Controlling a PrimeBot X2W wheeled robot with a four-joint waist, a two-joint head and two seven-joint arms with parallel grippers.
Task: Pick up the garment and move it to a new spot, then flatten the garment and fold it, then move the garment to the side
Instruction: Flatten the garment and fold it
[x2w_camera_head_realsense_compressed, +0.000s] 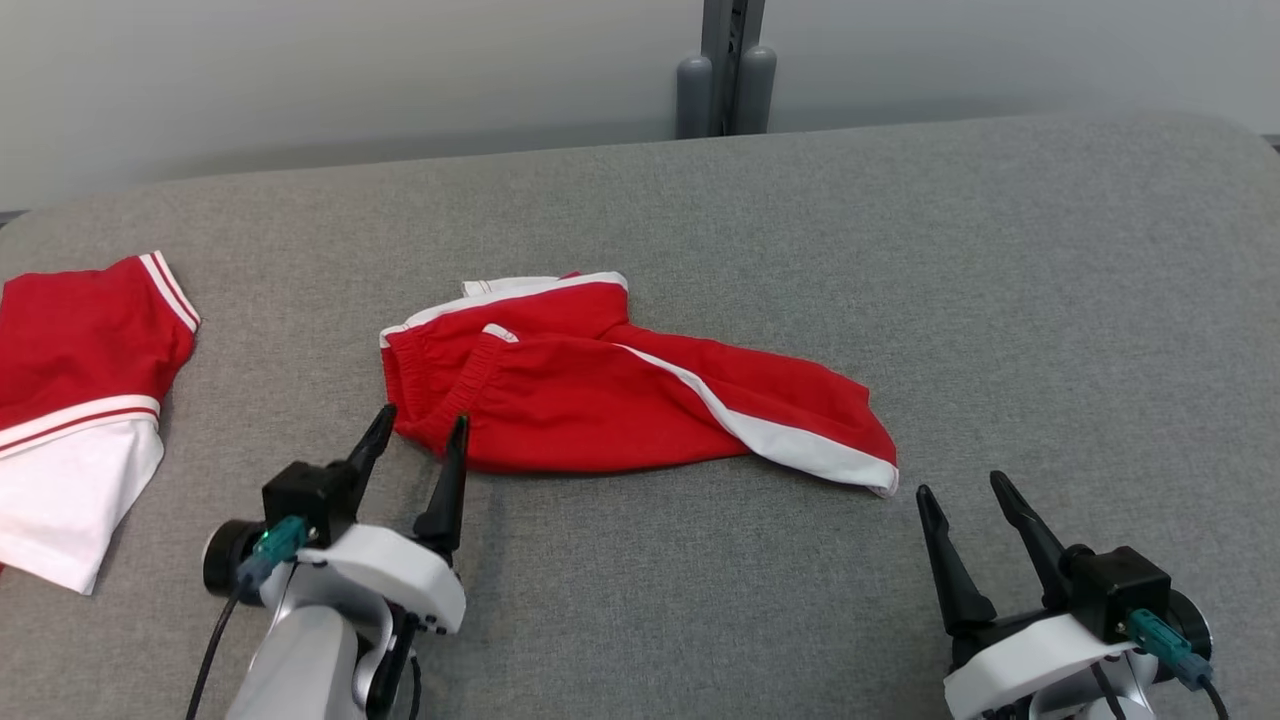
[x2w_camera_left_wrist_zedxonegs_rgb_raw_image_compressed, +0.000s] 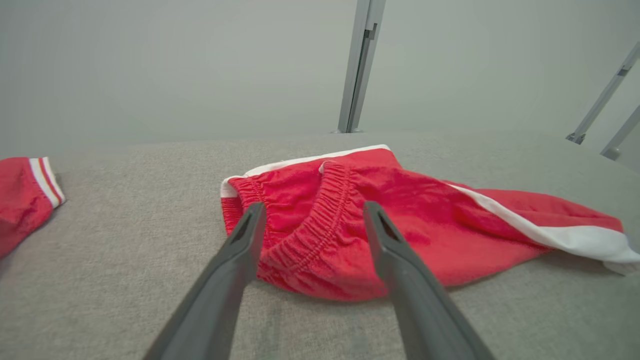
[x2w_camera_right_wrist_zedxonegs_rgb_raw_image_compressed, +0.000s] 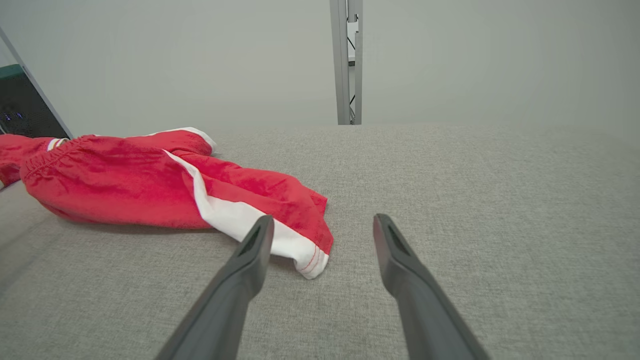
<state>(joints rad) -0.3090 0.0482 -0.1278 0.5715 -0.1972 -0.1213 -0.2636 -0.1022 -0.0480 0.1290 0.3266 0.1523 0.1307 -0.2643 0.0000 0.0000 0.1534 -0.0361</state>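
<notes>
Now we see both claws released: L claw (x2w_camera_head_realsense_compressed: 425, 414) by waistband of the shorts (x2w_camera_head_realsense_compressed: 620, 400), R claw (x2w_camera_head_realsense_compressed: 960, 484) near their hem; shirt (x2w_camera_head_realsense_compressed: 70, 400) lies well apart at L.

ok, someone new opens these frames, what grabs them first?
The crumpled red bundle with white edging in the middle of the grey table, its elastic band just ahead of the open left gripper. Then the red jersey with a white sleeve at the table's left edge, and the open right gripper near the bundle's white-trimmed end.
</notes>
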